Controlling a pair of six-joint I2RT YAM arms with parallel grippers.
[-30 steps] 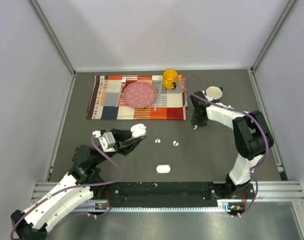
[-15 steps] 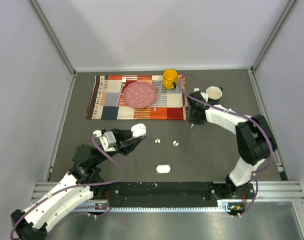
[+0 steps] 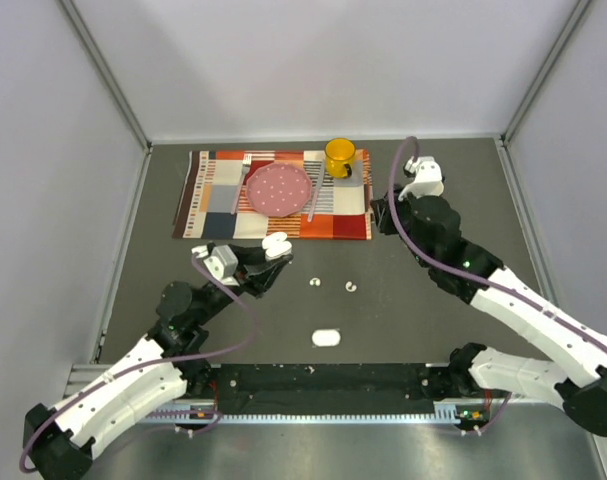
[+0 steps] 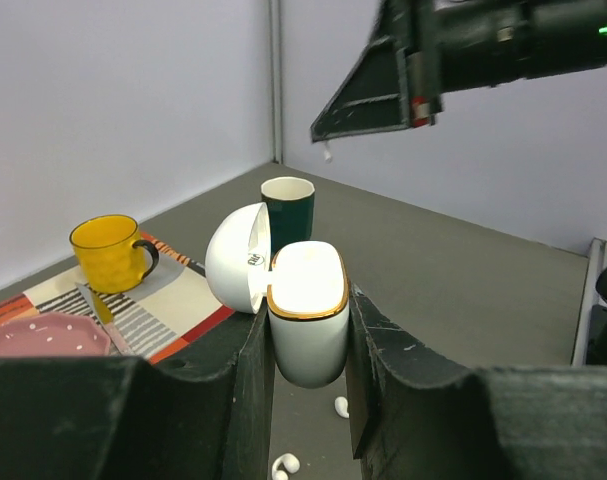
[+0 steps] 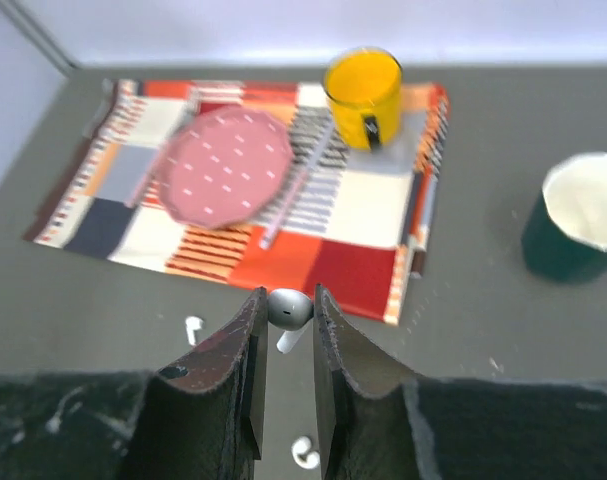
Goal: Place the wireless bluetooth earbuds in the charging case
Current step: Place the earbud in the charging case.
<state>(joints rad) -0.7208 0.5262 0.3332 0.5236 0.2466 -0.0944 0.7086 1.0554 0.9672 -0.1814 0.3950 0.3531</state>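
My left arm reaches high over the table [image 3: 383, 320] from 7 o'clock, its forearm stretched forward and its pincer [image 4: 308, 315] clamped on the body of the open case [image 3: 276, 245], held upright with the lid swung back. My right arm reaches far out from 5 o'clock with the elbow bent out toward the side wall. Its pincer [image 5: 286, 298] hangs above the near corner of the mat [image 3: 213, 190], fingers pinched on one earbud [image 5: 288, 310]. The top view shows two loose earbuds [image 3: 314, 283] [image 3: 351, 287] on the table at 3 o'clock of the open case, and a shut case [image 3: 326, 337] at 6 o'clock of them. The held earbud shows plainly only in my right wrist view. My left wrist view alone shows the case's gold rim.
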